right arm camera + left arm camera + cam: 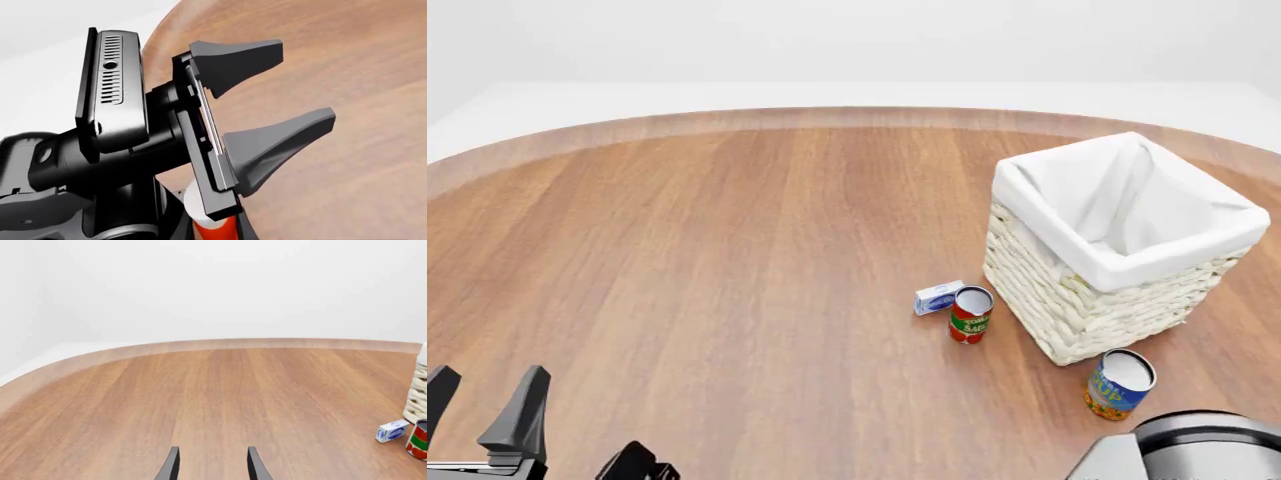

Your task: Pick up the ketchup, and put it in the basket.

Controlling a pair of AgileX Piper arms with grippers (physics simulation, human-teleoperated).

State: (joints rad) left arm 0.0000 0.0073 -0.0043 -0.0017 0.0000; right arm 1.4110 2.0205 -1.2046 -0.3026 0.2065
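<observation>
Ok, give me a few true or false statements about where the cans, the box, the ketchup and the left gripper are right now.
1. Both cans stand outside the basket. True: the red-green can and the orange can are on the table.
2. The red-green can lies on its side. False: it stands upright.
3. The left gripper is open. True: its fingers are apart with nothing between them.
4. The box sits in the basket. False: it lies on the table beside the red-green can.
5. The ketchup is in the basket. False: only lining shows inside; an orange-red and white piece, likely the ketchup, shows in the right wrist view behind the left arm.
</observation>
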